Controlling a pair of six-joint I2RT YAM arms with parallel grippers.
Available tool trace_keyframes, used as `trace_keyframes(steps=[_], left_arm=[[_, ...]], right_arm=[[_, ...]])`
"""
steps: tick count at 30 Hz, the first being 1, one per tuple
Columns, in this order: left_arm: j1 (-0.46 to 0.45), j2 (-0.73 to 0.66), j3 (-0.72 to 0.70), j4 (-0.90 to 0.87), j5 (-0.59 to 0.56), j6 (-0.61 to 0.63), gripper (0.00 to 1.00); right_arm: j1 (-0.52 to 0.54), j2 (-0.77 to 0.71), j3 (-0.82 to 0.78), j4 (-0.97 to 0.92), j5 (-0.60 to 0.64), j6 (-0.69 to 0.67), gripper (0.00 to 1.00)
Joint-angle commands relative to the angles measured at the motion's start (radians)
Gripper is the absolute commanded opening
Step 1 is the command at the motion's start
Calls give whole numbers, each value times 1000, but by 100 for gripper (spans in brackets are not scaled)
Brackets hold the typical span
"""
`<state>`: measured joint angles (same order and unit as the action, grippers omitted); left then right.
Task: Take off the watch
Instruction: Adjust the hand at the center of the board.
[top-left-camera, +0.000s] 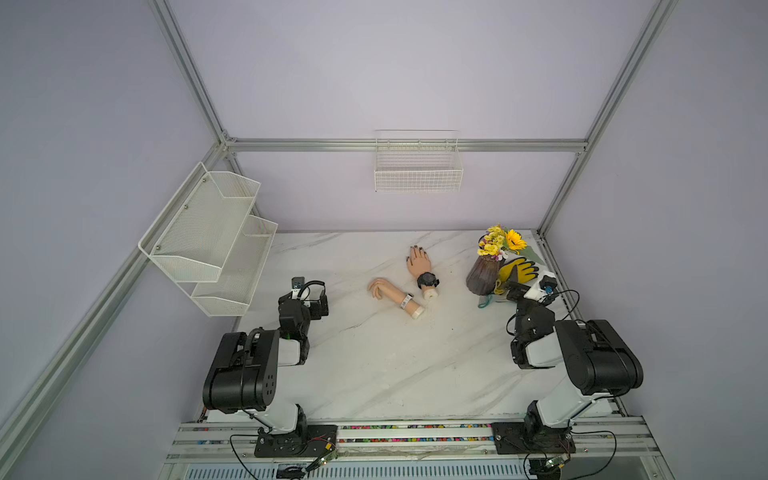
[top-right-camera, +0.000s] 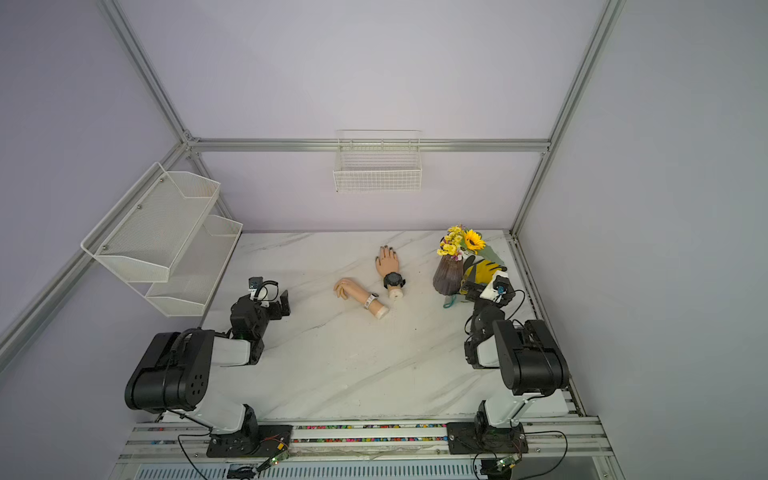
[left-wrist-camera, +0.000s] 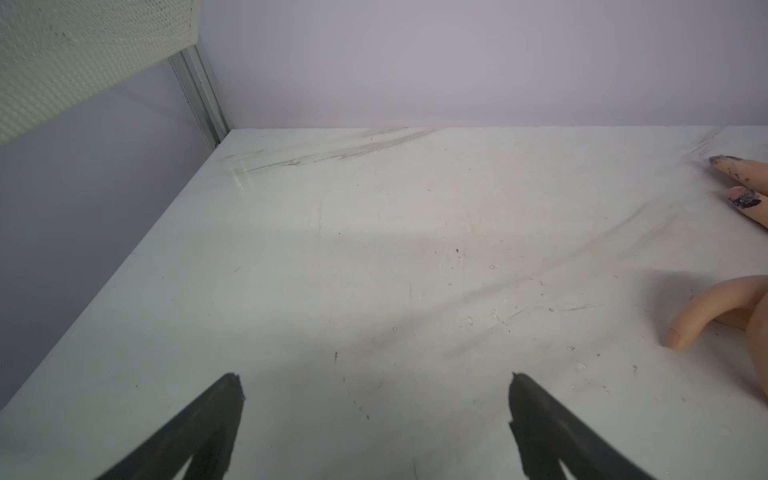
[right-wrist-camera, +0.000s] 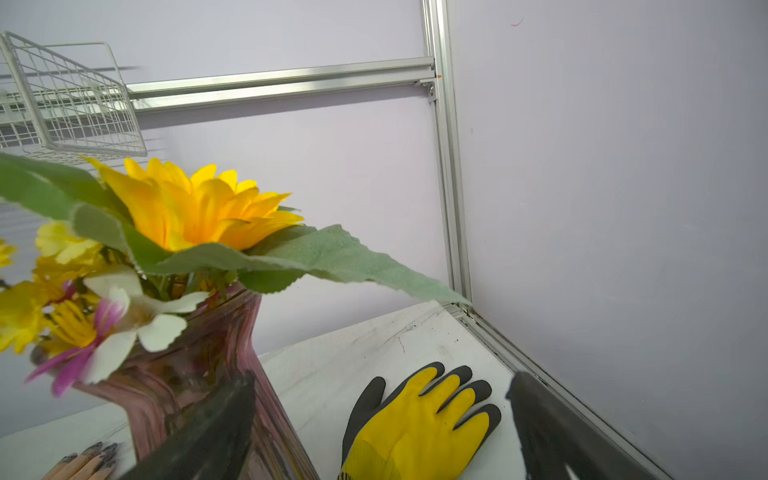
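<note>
Bimanual cell with a marble-patterned tabletop (top-left-camera: 374, 374). The black watch (top-left-camera: 427, 280) (top-right-camera: 393, 280) has a round dark case and a dark strap. It is buckled round the wrist of a mannequin hand (top-left-camera: 419, 262) that lies flat mid-tabletop, toward the far edge, with dark-smeared nails pointing at that edge. Just beside it, nearer the left edge, a second mannequin hand (top-left-camera: 384, 287) lies on its side and wears a white-strapped watch (top-left-camera: 406, 301). The marks on that watch's face are too small to read.

Both watches show only in the top views. The left wrist view shows only the hands' fingertips: the dark nails (left-wrist-camera: 744, 199) and a curled pale finger (left-wrist-camera: 690, 320).

The left gripper (left-wrist-camera: 374, 378) has its fingers spread wide over bare tabletop near the left edge and grips nothing.

The right gripper (right-wrist-camera: 382, 378) is likewise spread wide and empty at the far right corner. One finger stands in front of a purple ribbed vase (right-wrist-camera: 199, 374) and the other beside the right edge, with a yellow-and-grey glove (right-wrist-camera: 415, 424) lying flat between them. Whether the finger touches the vase cannot be told. The right wrist view shows the sunflower (right-wrist-camera: 195, 208), its leaves and the small blooms largest.

A wire basket (top-left-camera: 417, 170) hangs on the far wall and a two-tier mesh shelf (top-left-camera: 208, 232) on the left wall.
</note>
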<state>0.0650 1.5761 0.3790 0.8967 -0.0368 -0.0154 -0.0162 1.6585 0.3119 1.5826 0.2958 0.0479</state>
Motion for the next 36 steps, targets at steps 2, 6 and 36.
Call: trace_keyframes(steps=[2, 6, 36], left_arm=[[1, -16, -4, 41, 8, -12, 100], [1, -16, -3, 39, 8, -11, 100], [-244, -534, 36, -353, -308, -106, 100]], right_arm=[[-5, -4, 12, 152, 1, 2, 97], [-5, -3, 14, 148, 2, 3, 97], [247, -674, 372, -991, -327, 271, 97]])
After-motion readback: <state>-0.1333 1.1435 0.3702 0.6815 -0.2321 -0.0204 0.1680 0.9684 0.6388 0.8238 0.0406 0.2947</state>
